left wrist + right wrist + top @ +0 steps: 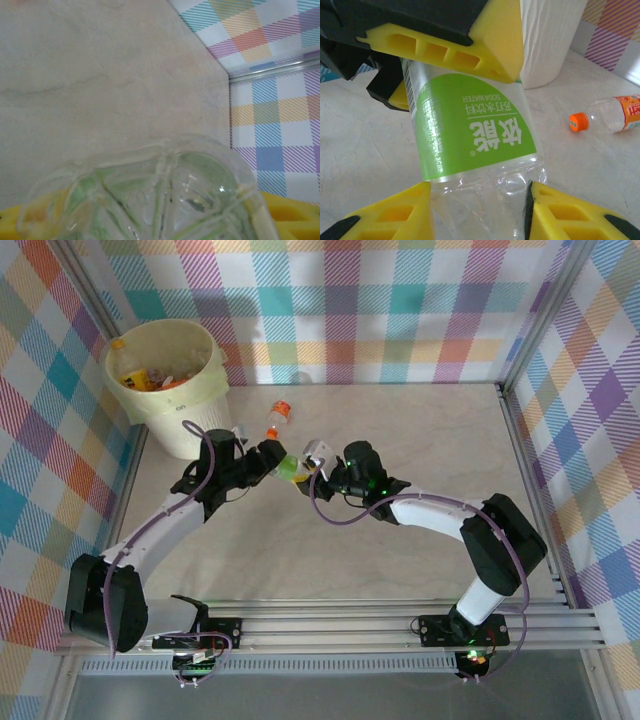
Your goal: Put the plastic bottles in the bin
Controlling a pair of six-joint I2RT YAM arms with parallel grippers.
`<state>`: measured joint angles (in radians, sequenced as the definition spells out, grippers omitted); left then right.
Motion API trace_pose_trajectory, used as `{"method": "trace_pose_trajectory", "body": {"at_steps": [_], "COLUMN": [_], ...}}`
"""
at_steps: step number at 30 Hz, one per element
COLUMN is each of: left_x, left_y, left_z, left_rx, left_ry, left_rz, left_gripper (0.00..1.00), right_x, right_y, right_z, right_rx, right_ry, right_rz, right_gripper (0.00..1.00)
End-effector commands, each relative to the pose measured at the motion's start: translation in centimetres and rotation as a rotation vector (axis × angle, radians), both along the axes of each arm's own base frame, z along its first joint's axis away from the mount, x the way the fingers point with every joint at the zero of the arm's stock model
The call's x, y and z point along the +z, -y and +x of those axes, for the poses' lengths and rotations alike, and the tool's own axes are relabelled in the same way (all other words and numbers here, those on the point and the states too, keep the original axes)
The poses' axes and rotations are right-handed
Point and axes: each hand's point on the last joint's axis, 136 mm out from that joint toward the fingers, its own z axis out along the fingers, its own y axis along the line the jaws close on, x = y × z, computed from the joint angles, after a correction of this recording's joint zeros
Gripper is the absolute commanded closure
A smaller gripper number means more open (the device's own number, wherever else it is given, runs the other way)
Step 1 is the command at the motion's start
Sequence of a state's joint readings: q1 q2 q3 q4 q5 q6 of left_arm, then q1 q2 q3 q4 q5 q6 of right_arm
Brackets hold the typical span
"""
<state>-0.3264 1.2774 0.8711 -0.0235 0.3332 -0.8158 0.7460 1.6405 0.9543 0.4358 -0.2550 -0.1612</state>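
Right gripper (pixel 480 205) clamps the crumpled clear end of a soda-water bottle (pixel 470 135); its green label reads "SODA WATER" beside Chinese characters. Left gripper (pixel 272 457) is closing on the bottle's other end. Beyond lies an orange-capped bottle (pixel 612 112) on the table (pixel 420 440), then the pale-yellow bin (pixel 185 410) at the far-left corner, several discarded bottles (pixel 150 378) already inside.

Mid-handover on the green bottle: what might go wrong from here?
1. Only the right end effector clamps the green-label bottle as the left end effector closes on it; if either arm moves off before one releases, it may twist or tear free.
2. The right grip sits on crumpled clear plastic, so it may slip.
3. The orange-cap bottle lies toward the bin; a low swing might knock it.
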Motion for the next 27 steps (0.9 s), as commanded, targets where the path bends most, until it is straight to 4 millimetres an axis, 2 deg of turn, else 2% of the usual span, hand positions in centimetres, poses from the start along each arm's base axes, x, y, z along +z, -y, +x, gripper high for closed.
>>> {"method": "trace_pose_trajectory", "body": {"at_steps": [1, 4, 8, 11, 14, 17, 27], "left_x": [2.7, 4.2, 7.8, 11.9, 16.4, 20.0, 25.0], "left_y": [0.6, 0.2, -2.0, -3.9, -5.8, -7.9, -14.2], "left_z": [-0.5, -0.4, 0.4, 1.4, 2.6, 4.0, 9.2], "left_rx": [-0.032, -0.024, 0.063, 0.128, 0.203, 0.276, 0.423], "left_ry": [0.084, 0.124, 0.203, 0.293, 0.398, 0.467, 0.502], "left_rz": [-0.016, 0.004, 0.128, 0.235, 0.304, 0.328, 0.355], "left_gripper": [0.39, 0.43, 0.47, 0.47, 0.47, 0.47, 0.48], "right_x": [3.4, 4.2, 5.8, 7.3, 8.6, 9.5, 9.8], "right_y": [-0.8, -0.7, -0.2, 0.6, 1.8, 3.0, 6.9], "right_z": [-1.3, -1.9, -1.9, -1.8, -1.2, -1.0, -0.8], "right_rx": [0.076, 0.101, 0.074, 0.035, -0.057, -0.13, -0.313], "right_ry": [0.04, 0.046, 0.055, 0.067, 0.028, -0.007, -0.003], "right_rz": [0.099, 0.105, 0.117, 0.137, 0.164, 0.168, 0.163], "right_gripper": [0.57, 0.49, 0.16, 0.01, 0.0, 0.0, 0.0]}}
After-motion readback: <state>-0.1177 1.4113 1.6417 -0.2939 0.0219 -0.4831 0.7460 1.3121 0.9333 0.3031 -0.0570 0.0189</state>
